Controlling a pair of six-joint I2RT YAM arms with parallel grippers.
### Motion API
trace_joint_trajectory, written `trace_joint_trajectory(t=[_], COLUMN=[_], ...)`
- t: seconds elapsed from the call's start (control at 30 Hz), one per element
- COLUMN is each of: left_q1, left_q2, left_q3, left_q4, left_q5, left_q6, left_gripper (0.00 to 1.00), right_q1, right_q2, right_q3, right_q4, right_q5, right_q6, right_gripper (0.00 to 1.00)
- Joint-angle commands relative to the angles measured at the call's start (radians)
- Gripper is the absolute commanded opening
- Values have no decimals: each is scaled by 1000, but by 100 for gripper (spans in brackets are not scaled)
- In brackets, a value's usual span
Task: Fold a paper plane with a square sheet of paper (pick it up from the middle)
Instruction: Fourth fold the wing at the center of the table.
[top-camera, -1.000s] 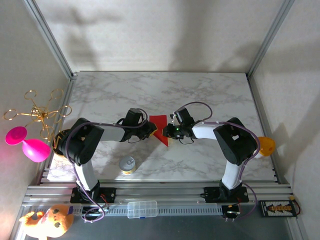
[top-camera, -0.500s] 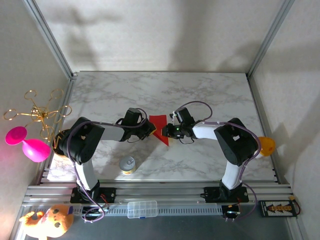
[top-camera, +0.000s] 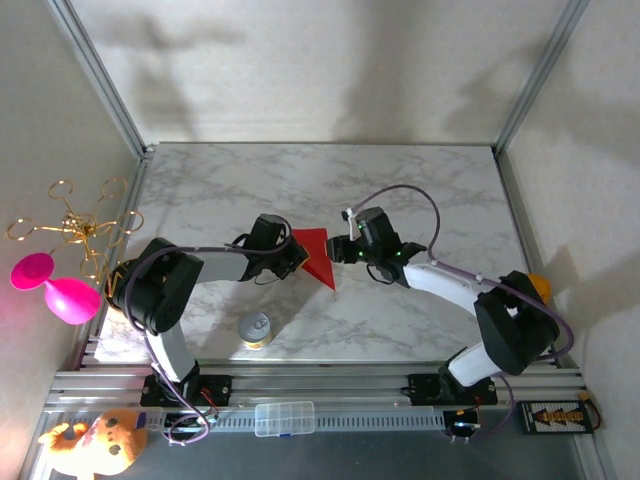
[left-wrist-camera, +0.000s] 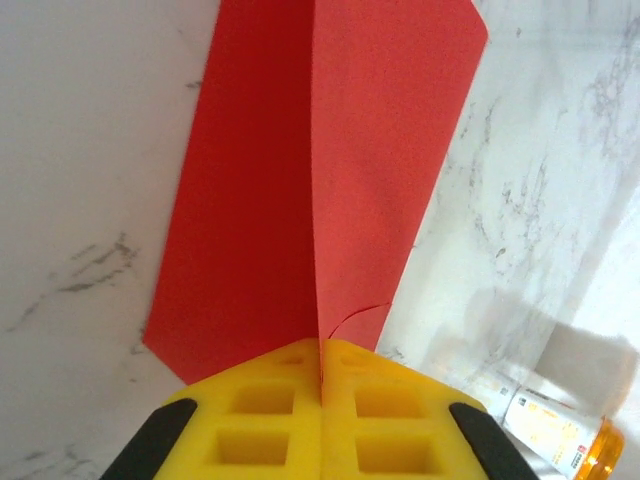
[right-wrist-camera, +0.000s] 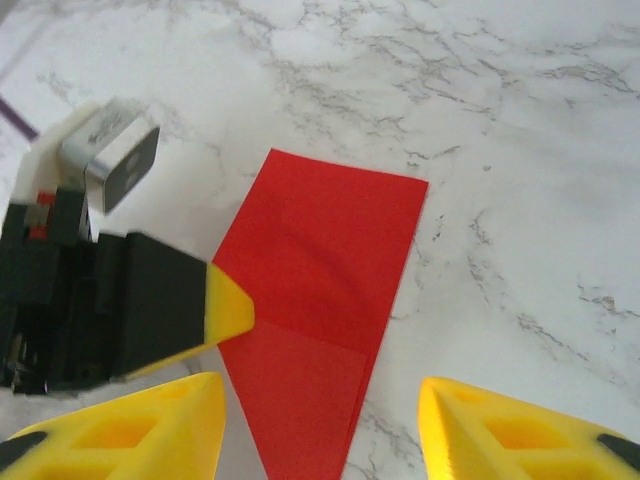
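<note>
As left fingers (left-wrist-camera: 270, 410) pinch red paper (left-wrist-camera: 300, 180), right fingers (right-wrist-camera: 150, 430) gape

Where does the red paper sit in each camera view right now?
Top external: red paper near the middle of the table.
Left wrist: the paper in the upper middle, creased down its centre.
Right wrist: the paper from centre to bottom edge.
Shared landmark: the left gripper, yellow-tipped, shut on the paper's edge.
</note>
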Motion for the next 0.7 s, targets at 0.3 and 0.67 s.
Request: trace_joint_trajectory(t=[0.3,0.67], left_q1=[-15,-17], left_q2=[-18,-10], left_q3=[33,32], left_q4=[-51,-36], left_q5=[-66,-52], left_q6=[-92,-99], left_gripper=[6,7], right_q1=[204,212], right_q2=[155,285], right_q3=[23,115], right_q4=[-58,-106], right_q5=[255,271], right_q6=[-121,-109], right_gripper=[44,38])
